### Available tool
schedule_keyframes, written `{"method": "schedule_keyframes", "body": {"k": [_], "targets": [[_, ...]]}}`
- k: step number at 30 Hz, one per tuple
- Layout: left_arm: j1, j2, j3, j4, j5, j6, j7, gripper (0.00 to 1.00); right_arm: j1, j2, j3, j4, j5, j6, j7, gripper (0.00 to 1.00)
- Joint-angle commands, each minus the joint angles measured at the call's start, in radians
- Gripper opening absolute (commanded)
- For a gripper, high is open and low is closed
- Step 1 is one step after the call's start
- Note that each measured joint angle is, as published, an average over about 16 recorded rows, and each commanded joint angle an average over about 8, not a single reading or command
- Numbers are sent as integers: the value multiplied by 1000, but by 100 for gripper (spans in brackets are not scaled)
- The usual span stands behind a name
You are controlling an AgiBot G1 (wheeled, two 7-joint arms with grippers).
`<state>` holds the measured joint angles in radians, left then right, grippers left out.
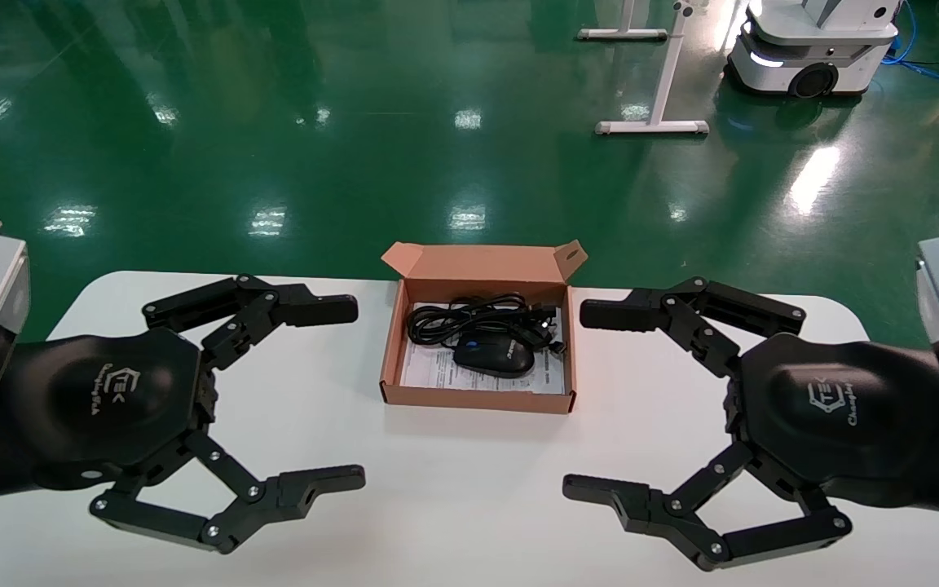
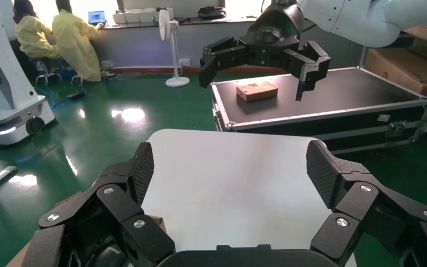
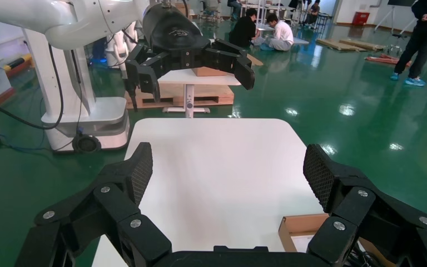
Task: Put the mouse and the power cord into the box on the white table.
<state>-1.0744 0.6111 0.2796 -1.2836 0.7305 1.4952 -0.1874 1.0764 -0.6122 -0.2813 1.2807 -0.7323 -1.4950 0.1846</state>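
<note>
The brown cardboard box (image 1: 478,398) lies open at the middle of the white table (image 1: 453,489), its flap lid standing up at the far side. Inside it the black mouse (image 1: 494,356) rests on the white printed sheet, and the coiled power cord (image 1: 469,316) lies just behind the mouse. My left gripper (image 1: 351,391) hovers left of the box, open and empty; the left wrist view shows its jaws wide apart (image 2: 231,167) over bare table. My right gripper (image 1: 579,399) mirrors it on the right, also open and empty (image 3: 228,167), with a corner of the box (image 3: 300,225) beside it.
Green floor lies beyond the table's far edge. A white stand's legs (image 1: 657,122) and a white mobile robot base (image 1: 812,49) are at the back right. A black flight case (image 2: 322,94) and seated people appear in the wrist views, far off.
</note>
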Motion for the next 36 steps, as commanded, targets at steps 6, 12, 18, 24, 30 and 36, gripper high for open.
{"method": "schedule_keyframes", "body": {"k": [6,12,18,24,30,36], "targets": [[0,0,0,0,0,0,0,100,0,0,0,0,0,0,0,100],[0,0,0,0,0,0,0,100,0,0,0,0,0,0,0,100],[0,0,0,0,0,0,0,100,0,0,0,0,0,0,0,100],[0,0,0,0,0,0,0,100,0,0,0,0,0,0,0,100],[0,0,0,0,0,0,0,100,0,0,0,0,0,0,0,100],[0,0,0,0,0,0,0,100,0,0,0,0,0,0,0,100]]}}
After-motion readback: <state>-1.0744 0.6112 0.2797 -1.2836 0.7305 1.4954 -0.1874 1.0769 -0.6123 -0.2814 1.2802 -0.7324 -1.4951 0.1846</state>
